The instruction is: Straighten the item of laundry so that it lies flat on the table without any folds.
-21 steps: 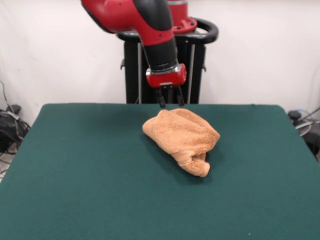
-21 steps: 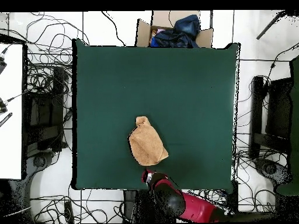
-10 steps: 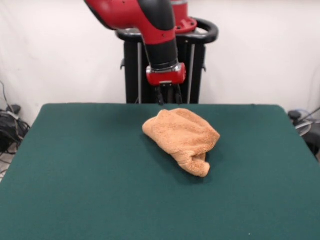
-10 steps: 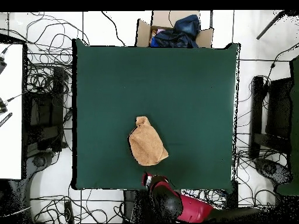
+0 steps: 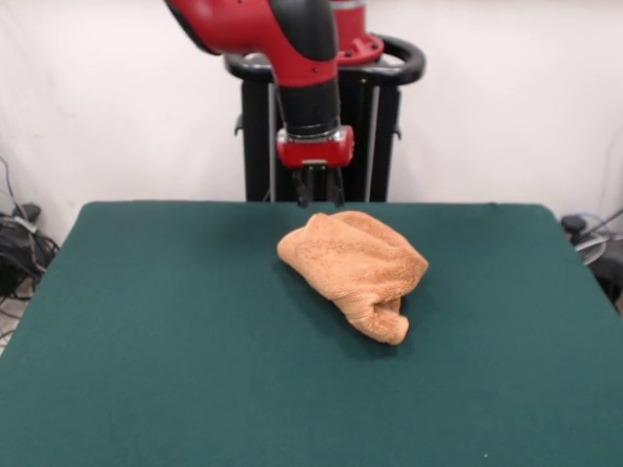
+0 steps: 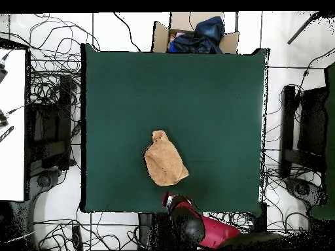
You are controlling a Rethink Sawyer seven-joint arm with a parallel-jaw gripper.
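- Towel (image 5: 353, 269) sits bunched at counter (image 5: 146, 370) centre, unchanged and unflattened.
- Gripper (image 5: 318, 197) hovers low just behind the towel, jaws slightly spread, empty; regrasp likely needed.

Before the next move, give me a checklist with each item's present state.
1. Towel flat with no folds: not ok, it lies bunched in a lump with a rolled end toward the camera in the front view.
2. Tool free of the towel: ok, it hangs above the towel's far edge, holding nothing.
3. Tool open for a grasp: ok, its fingers are spread.
4. Room on the table to spread the towel: ok, bare green cloth on every side.
5. Graspable towel corner visible: cannot tell.
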